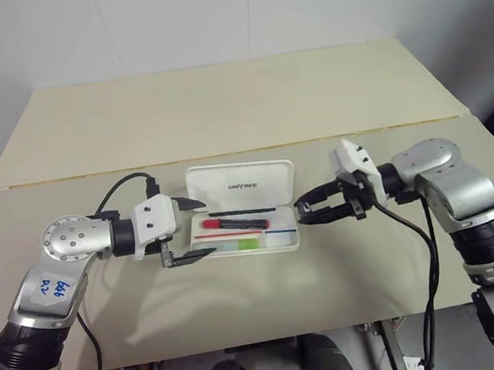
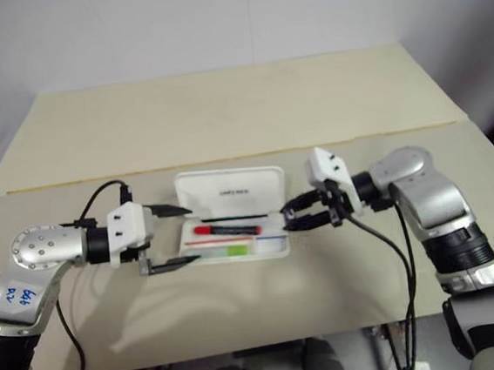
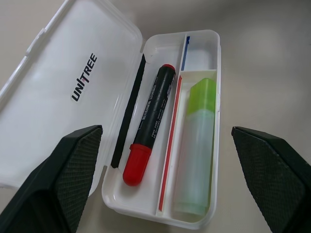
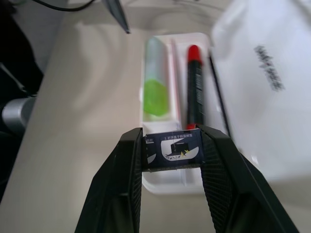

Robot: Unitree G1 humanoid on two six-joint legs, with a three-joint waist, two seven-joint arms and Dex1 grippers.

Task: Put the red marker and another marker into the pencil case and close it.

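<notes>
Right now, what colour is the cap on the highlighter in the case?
Bright lime green, on the highlighter; the left wrist view shows it best.

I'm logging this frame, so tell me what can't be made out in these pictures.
- Small dark card between the right gripper fingers: print too small to read, right wrist view.
- Strip of the pencil case just short of its near end: hidden behind that card.
- Red marker barrel lettering: too small, left wrist view.
</notes>
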